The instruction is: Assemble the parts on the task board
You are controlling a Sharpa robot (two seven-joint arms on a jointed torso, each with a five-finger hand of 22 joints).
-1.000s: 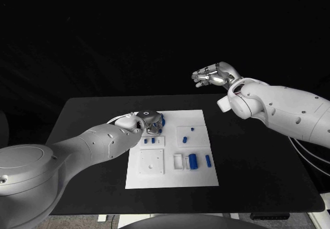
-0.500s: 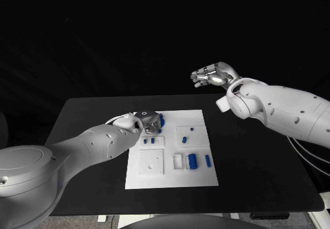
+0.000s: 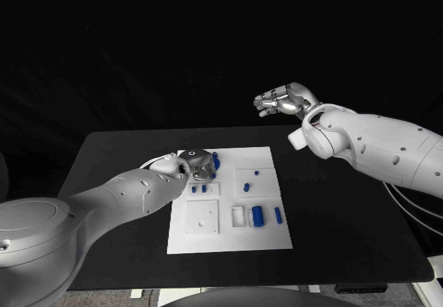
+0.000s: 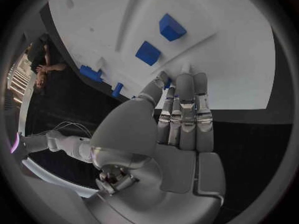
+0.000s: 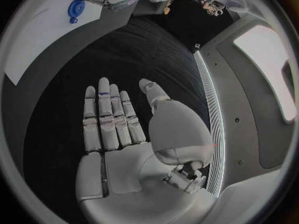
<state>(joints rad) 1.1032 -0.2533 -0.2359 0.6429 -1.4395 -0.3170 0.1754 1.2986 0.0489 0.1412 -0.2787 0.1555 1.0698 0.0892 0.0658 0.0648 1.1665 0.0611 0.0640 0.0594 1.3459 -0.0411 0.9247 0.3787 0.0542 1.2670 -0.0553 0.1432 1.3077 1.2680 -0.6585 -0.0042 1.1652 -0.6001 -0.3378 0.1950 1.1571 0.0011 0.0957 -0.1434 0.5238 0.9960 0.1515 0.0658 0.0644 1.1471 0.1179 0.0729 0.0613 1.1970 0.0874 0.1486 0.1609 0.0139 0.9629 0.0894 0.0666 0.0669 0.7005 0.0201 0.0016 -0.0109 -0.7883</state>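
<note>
The white task board lies in the middle of the black table. My left hand is low over its far left corner. In the left wrist view its straight fingers touch the board, and a sliver of a small blue part shows pinched between thumb and finger. A round blue part lies right beside the hand. Other blue parts sit on the board: a small pair, a peg and two bars. My right hand hangs raised beyond the table's far edge, its fingers half curled and holding nothing.
The board has a flat square plate with small round holes on its near left. Bare black tabletop surrounds the board on every side. My right forearm reaches over the table's far right corner.
My left hand has barely moved, and the round blue part beside it has not moved. The right hand has barely moved.
</note>
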